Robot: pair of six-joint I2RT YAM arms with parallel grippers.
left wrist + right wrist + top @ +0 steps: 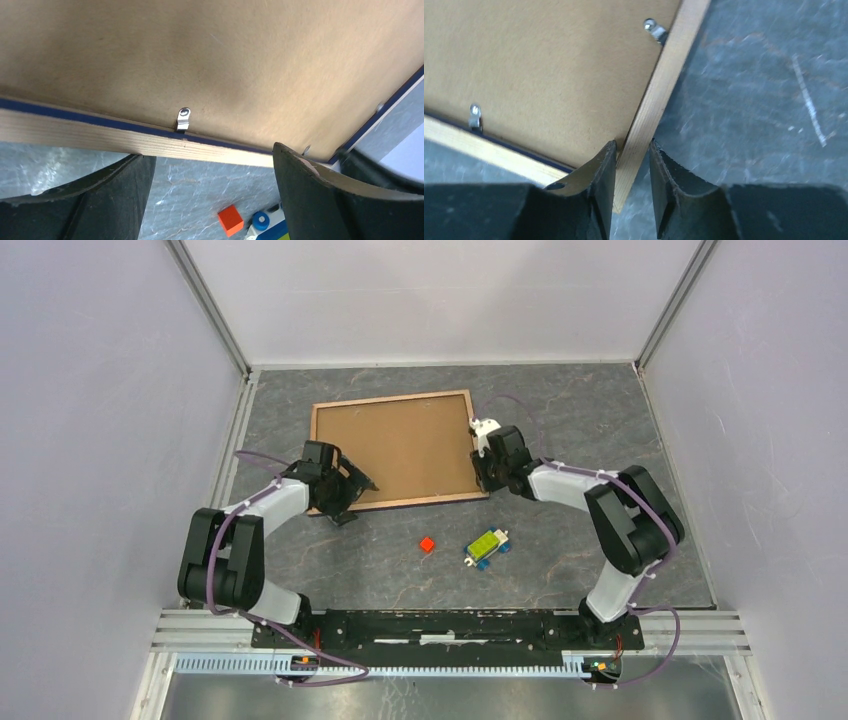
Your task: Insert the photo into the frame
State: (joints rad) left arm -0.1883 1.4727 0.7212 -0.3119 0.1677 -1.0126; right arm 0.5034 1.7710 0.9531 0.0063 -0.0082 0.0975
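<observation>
A dark grey, marble-patterned surface (560,420) sits boxed in by pale walls (440,290) on three sides. The frame (420,501) lies near the middle of it, towards the far wall, with its back up and its light wooden rails showing a dark blue strip along the inner edge. A plain brown backing board (400,445) fills the frame, and small metal tabs (183,119) sit along the rails. The left claw (212,155) is at the frame's near left corner with its jaws spread wide. The near rail runs across in front of its fingertips, but the pictures do not show whether they touch it. The right claw (633,147) is opening around the frame's right rail, close to the near right corner. A small red cube (427,544) and a green and blue toy (488,546) lie on the surface nearer the arm bases, apart from the frame.
</observation>
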